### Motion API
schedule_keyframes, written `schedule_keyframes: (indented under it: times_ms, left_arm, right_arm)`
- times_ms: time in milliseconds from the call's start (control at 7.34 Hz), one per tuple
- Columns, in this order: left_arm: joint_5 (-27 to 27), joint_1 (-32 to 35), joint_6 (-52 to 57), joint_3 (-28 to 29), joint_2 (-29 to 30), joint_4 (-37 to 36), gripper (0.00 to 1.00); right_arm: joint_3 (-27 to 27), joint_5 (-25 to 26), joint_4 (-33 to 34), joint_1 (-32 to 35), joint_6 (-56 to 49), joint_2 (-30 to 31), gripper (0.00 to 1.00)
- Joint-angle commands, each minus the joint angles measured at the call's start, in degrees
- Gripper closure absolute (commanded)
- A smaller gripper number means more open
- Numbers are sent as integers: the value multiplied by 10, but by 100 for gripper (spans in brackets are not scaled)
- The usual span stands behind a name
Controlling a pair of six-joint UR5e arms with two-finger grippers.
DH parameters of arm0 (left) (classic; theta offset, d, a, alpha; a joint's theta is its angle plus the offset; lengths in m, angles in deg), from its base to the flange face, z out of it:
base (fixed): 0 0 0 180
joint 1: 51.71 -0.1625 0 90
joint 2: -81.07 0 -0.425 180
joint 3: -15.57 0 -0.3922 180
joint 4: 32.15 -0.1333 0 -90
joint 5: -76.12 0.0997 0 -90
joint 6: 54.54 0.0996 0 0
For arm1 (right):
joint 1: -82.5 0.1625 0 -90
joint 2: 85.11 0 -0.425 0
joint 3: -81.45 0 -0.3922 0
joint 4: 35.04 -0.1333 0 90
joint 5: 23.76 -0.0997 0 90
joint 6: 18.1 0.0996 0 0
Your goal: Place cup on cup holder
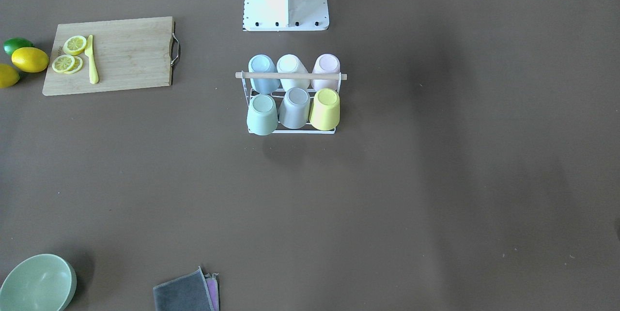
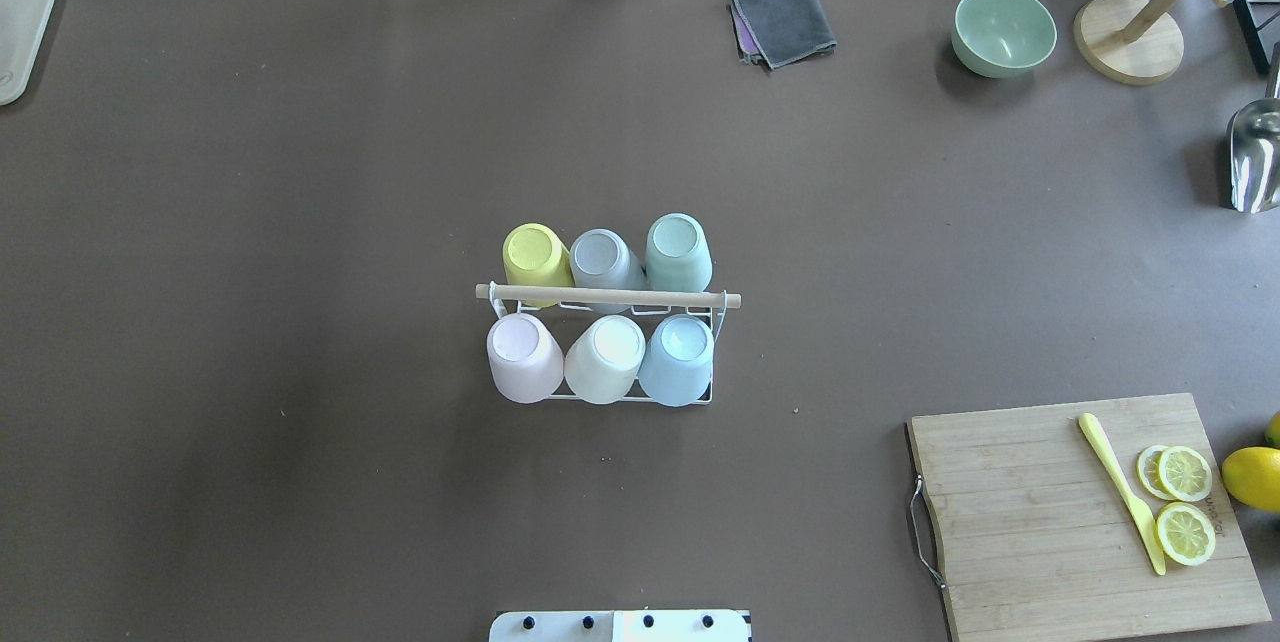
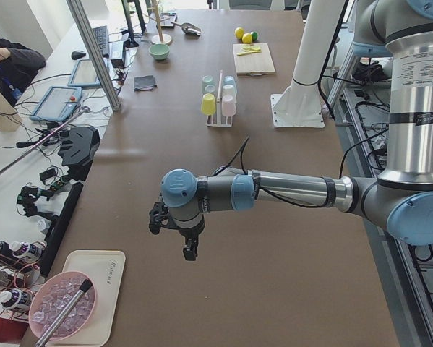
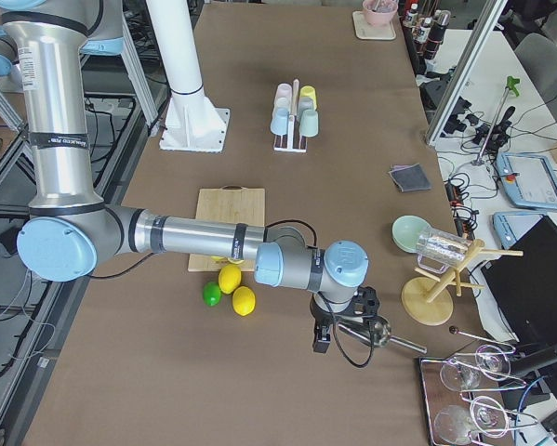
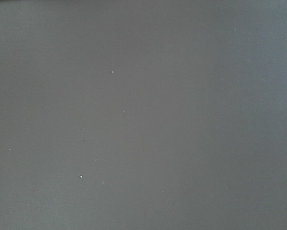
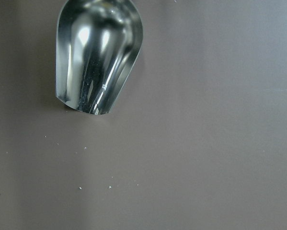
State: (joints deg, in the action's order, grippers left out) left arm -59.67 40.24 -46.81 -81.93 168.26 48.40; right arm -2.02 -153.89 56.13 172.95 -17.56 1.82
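Observation:
The cup holder [image 1: 290, 76] is a small white wire rack with a wooden rod across its top, at the table's middle in front of the robot's base; it also shows in the overhead view [image 2: 608, 297]. Several cups stand upside down on its pegs in two rows, among them a yellow cup [image 2: 535, 262], a mint cup [image 2: 678, 252] and a pink cup [image 2: 522, 355]. My left gripper [image 3: 180, 242] hangs over bare table far from the rack. My right gripper [image 4: 338, 330] hangs over a metal scoop [image 6: 97, 62]. I cannot tell whether either is open or shut.
A wooden cutting board [image 2: 1080, 512] with lemon slices and a yellow knife lies at the right, with lemons [image 2: 1250, 477] beside it. A green bowl [image 2: 1003, 30], a grey cloth [image 2: 783, 19], a wooden stand [image 2: 1130, 37] and the scoop [image 2: 1255, 157] lie far right. A tray [image 2: 20, 32] lies far left.

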Motion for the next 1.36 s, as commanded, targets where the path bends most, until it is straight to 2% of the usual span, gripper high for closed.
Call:
schedule_keyframes:
  times_ms: [0,136,408,1225]
  left_arm:
    - [0,0,0,1,0,0,2]
    - [0,0,0,1,0,0,2]
    - [0,-1,0,1,1,0,2]
    - [-1,-1,0,0,1,0,2]
  right_arm:
    - [-6,-1,45,5,-4,-17,0]
    - [-33,0,82,8,-15,-15,0]
    - [-49,0,119,29,-56,-14,0]
    - [-57,8,112,35,-56,-7,0]
